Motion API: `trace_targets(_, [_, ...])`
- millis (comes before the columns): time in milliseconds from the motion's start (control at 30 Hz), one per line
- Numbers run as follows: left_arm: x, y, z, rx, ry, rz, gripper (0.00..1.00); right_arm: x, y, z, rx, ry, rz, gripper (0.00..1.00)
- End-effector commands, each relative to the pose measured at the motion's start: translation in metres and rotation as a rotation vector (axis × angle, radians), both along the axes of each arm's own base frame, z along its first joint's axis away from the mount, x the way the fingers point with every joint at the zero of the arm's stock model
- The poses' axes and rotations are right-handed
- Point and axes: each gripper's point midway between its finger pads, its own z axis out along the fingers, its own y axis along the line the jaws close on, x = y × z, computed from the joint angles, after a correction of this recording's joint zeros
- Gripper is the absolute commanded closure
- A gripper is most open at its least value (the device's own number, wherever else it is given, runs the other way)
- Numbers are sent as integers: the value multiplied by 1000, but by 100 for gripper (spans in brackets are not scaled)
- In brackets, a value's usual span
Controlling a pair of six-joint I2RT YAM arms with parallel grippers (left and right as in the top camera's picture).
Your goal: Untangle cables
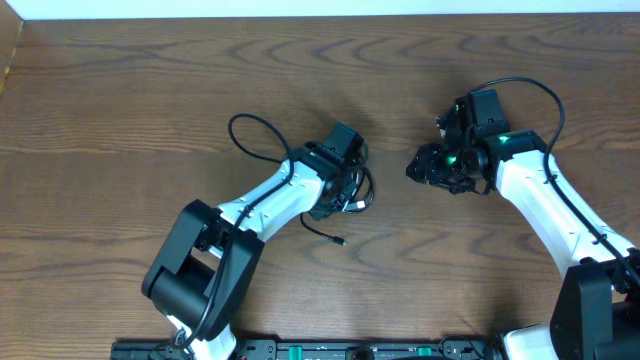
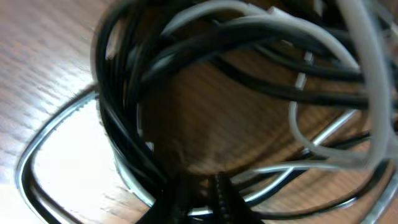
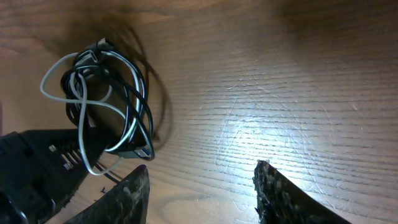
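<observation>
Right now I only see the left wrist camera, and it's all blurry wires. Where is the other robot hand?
Observer: The right gripper is off to the side of the cables, not touching them.
Operator: Is it open?
Observer: Yes, its fingers are spread, with only bare table between them.
Operator: Any wire ends loose?
Observer: One black plug lies on the table, just below the bundle in the overhead view.

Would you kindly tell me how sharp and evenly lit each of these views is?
Overhead: sharp, the table evenly lit. Left wrist: the cables sit too close, smeared and soft, with a white glare patch on the wood. Right wrist: cables crisp, bright glare mid-table, the right tool dark and soft-edged.
</observation>
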Motion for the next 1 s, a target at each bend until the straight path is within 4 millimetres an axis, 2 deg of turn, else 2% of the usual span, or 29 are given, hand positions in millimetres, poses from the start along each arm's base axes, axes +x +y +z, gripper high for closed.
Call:
trace_targets(0, [-3, -1, -6, -3, 11, -33, 88, -1, 1, -2, 2, 5, 10, 49])
trace_targets(100, [6, -7, 16, -22, -56, -111, 87, 0, 1, -2, -2, 3, 9, 48])
trace_targets(133, [8, -7, 22, -24, -77, -111, 83, 0, 1, -2, -3, 0, 16, 48])
trace_targets(267, [14, 3, 46, 7, -154, -92, 61, -1, 1, -2, -6, -1, 26, 46])
trace_targets(333, [12, 3, 50, 3, -154, -91, 40, -2, 1, -2, -6, 1, 26, 46])
trace_targets(433, [5, 3, 43, 5, -125, -70, 39, -2, 1, -2, -7, 2, 26, 46])
trace_targets(667, [-16, 16, 13, 37, -42, 49, 44, -4, 0, -3, -8, 10, 26, 46])
trace_targets(767, [-19, 23, 1, 66, -29, 97, 46, -4, 0, -3, -8, 11, 26, 46])
trace_targets(967, [-20, 23, -11, 79, -6, 106, 51, -4, 0, -3, -9, 14, 26, 46])
